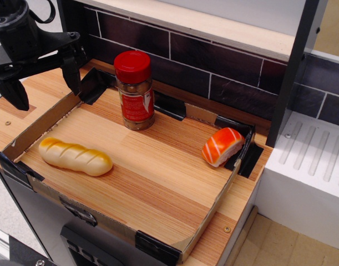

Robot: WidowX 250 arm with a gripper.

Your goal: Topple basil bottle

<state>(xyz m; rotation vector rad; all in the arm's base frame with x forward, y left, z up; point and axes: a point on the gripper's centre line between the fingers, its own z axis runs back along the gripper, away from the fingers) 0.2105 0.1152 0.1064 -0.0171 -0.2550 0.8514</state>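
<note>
My gripper (44, 84) hangs empty, jaws spread, over the worktop's (158, 166) back-left corner. Basil bottle (135, 90) stands upright to its right, near the back wall, long axis vertical. I'd push sideways high at the cap to tip it.
</note>
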